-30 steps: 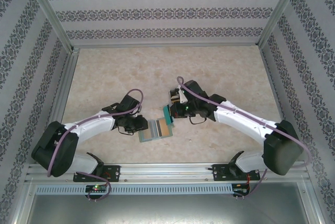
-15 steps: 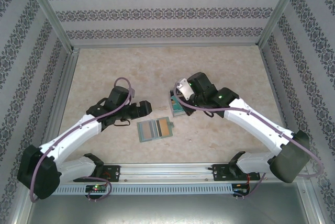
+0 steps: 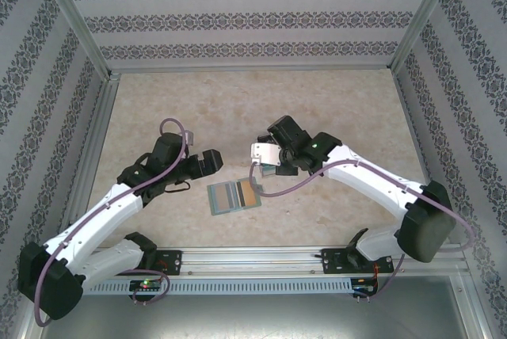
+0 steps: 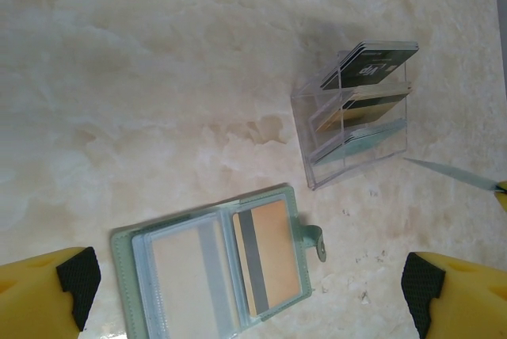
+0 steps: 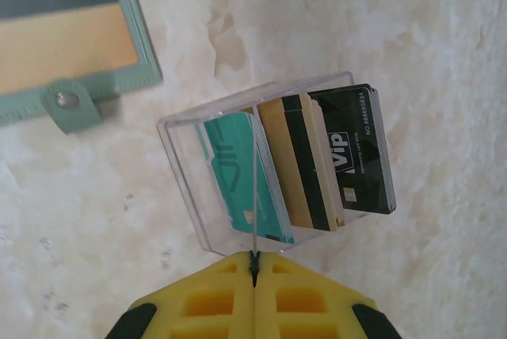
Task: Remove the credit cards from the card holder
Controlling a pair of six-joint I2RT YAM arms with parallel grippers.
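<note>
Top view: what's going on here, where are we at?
The right gripper is shut on a thin card, seen edge-on, just over a clear box that holds three stacks of cards: teal, gold and black. The card holder lies open on the table with a tan card in one pocket. The left gripper hangs open above it, holding nothing.

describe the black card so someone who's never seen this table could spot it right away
On the marble table, beside the open card holder, stands a clear three-slot stand. The black card sits in its end slot, the one farthest from the card holder. Next to it come the tan-gold cards and then the teal-green cards; this one alone is black with white "Vip" lettering.
</note>
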